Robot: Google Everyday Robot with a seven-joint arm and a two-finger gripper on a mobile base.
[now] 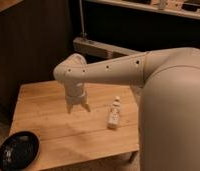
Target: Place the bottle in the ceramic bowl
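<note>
Wooden worktop [48, 117] carries the bottle [114, 113] on its right part, close to the robot's big white arm [168, 100]; standing or lying, I cannot tell. The claw [78, 106] hangs above the middle, left of the bottle and apart from it, fingers spread wide, nothing held. The black bowl [18, 150] is well apart at the front-left corner.

Risks, imo:
- Claw comes down a bit off → pushes the bottle over or away, maybe to the right edge.
- Grip on the narrow neck → bottle slips during the long carry.
- Bowl is at the corner & glossy: late release or a bump could shove it off.
</note>
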